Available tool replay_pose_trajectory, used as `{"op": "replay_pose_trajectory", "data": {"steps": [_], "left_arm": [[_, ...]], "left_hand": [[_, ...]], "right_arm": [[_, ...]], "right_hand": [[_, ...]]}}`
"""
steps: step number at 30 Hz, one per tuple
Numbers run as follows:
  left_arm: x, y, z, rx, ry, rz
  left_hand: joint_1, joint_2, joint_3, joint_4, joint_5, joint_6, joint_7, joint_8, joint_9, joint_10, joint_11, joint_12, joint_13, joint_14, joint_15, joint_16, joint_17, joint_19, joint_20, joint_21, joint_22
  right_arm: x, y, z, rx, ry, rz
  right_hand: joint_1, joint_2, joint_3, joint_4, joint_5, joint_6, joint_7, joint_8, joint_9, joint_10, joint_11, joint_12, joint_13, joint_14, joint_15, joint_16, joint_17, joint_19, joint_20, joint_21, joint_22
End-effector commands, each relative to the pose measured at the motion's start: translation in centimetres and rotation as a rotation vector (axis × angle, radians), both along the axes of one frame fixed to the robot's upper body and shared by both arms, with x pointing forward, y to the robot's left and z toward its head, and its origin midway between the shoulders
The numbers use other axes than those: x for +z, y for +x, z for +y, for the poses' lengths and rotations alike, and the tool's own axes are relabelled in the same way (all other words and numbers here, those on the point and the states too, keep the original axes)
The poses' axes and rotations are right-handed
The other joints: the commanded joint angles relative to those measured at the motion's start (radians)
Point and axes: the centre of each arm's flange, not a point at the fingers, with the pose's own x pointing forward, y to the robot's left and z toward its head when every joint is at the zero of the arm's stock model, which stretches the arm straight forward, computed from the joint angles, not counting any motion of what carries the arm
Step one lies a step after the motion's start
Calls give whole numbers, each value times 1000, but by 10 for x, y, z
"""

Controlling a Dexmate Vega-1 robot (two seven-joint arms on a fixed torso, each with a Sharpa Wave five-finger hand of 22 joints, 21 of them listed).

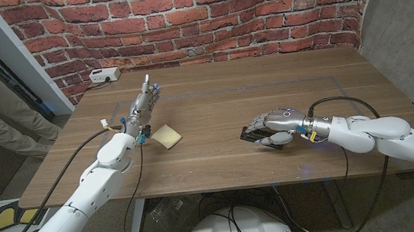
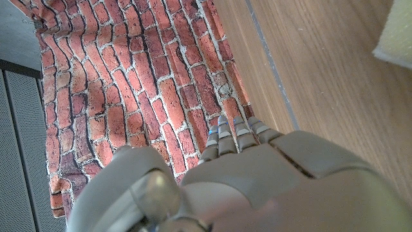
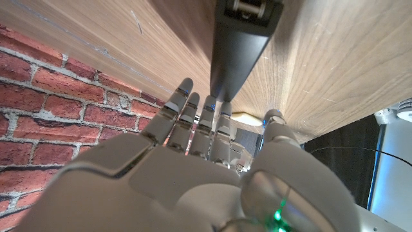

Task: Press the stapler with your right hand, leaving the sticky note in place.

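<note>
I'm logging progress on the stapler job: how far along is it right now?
Done: the right hand has reached the stapler. In hand: its fingers lie over the dark body, though whether it is pressing down cannot be told. Left: the press itself. The sticky note lies apart on the table, beside the left hand, untouched.

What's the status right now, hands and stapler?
Right hand over stapler, touching. Left hand raised, holding nothing. Sticky note apart, nothing in the way.
</note>
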Motion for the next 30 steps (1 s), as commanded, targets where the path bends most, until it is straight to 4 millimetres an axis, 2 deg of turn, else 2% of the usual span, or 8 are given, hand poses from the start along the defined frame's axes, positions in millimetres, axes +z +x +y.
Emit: {"op": "replay_pose_trajectory", "data": {"steps": [1,16,30], "left_arm": [[0,0,2,2,-3,-2],[1,-1,1,3,2,-5],[0,-2,-1,3,3,-3]], "left_hand": [[1,2,-7,3,-5,12,-1,-4,6,6,0,-3,2,8,-3,-3,3,0,4,-3,3],[2,2,-10,4,-7,11,-1,-5,6,6,1,-4,2,9,-3,-3,3,-3,7,-5,3],[2,2,-12,4,-8,12,-2,-5,6,5,-1,-5,2,8,-3,-3,3,-4,9,-5,3]], "right_arm": [[-7,5,0,-17,-20,31],[-16,9,-5,-42,-37,61],[-13,7,-6,-35,-31,50]], "right_hand": [[6,-2,11,0,-2,34,1,12,2,16,-1,6,3,13,1,5,2,11,-28,9,5],[3,-3,13,2,-3,53,2,13,2,39,-2,11,3,32,-2,9,2,25,-29,14,5],[0,-5,14,4,-4,64,-1,13,2,49,-2,12,3,44,-4,10,2,35,-29,17,6]]}}
